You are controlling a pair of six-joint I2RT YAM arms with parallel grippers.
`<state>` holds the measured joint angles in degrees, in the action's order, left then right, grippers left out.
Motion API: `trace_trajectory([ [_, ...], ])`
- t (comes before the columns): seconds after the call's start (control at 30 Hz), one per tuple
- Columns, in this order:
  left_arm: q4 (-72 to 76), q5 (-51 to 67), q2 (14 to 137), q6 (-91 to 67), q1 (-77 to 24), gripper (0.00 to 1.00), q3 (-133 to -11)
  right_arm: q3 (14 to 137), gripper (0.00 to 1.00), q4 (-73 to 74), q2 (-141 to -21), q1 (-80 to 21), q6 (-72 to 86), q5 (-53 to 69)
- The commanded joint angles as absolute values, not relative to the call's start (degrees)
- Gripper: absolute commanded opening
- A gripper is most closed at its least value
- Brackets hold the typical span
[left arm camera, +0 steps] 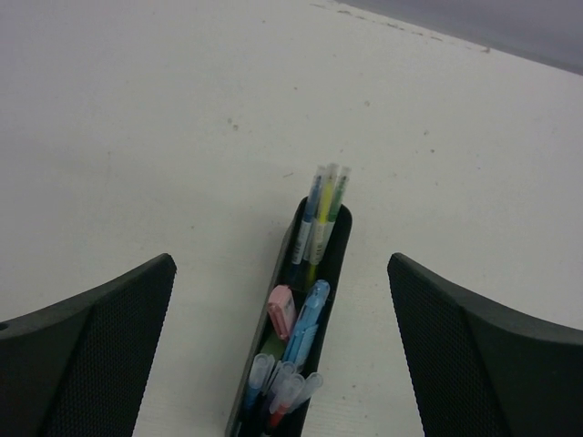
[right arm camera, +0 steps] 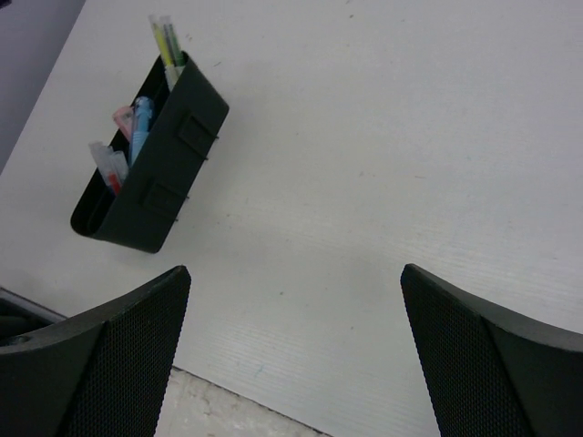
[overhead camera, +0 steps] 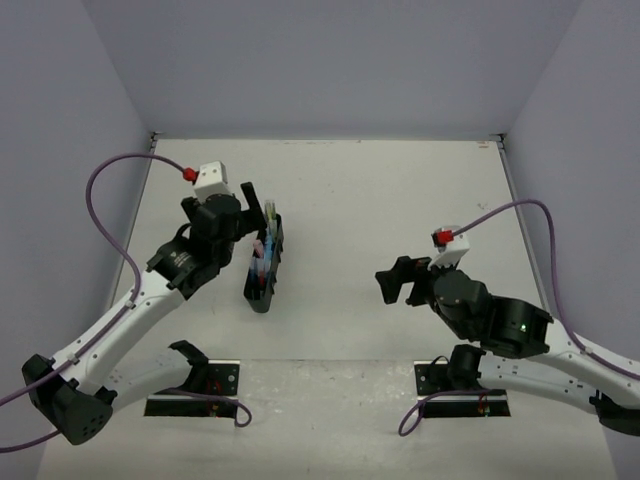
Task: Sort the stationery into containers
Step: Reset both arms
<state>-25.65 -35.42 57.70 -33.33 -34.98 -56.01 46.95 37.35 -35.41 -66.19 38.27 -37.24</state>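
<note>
Narrow black plastic desk organiser [overhead camera: 264, 262] stands left of table centre with the stationery inside. Yellow-green and blue thin pens [left arm camera: 325, 196] are in the far compartment, a pink chunky piece [left arm camera: 282, 309] and light-blue markers [left arm camera: 310, 320] in the middle, clear-capped red and blue pens [left arm camera: 282, 387] nearest. Left gripper [overhead camera: 248, 215] hovers over it, jaws wide apart, empty. Right gripper [right arm camera: 293, 271] is over bare white table [right arm camera: 383, 127] well to the right, also spread wide, holding nothing.
</note>
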Motion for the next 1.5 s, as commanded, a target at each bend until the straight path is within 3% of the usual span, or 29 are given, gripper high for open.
trace_trajectory([
  [0.0,-36.81,-39.52,55.96,-33.45,-33.84,1.0,-59.62,50.56,0.99,45.83,-29.9,-66.01,34.41,-47.27],
  [0.2,-41.91,-42.36,45.38,-32.97,-33.84,1.0,-56.53,56.7,0.99,56.97,-22.52,-66.01,35.64,-49.87],
  [0.4,-37.2,-47.79,34.98,-31.41,-33.29,1.0,-43.66,60.08,0.99,65.07,-18.1,-66.01,39.05,-54.04],
  [0.7,-31.0,-41.49,27.34,-30.85,-24.0,1.0,-40.37,56.72,0.99,59.36,-18.87,-66.01,38.65,-54.58],
  [1.47,-31.46,-39.11,20.54,-24.26,-23.99,1.0,-37.62,49.28,0.99,57.48,-24.34,-65.95,47.4,-64.34],
])
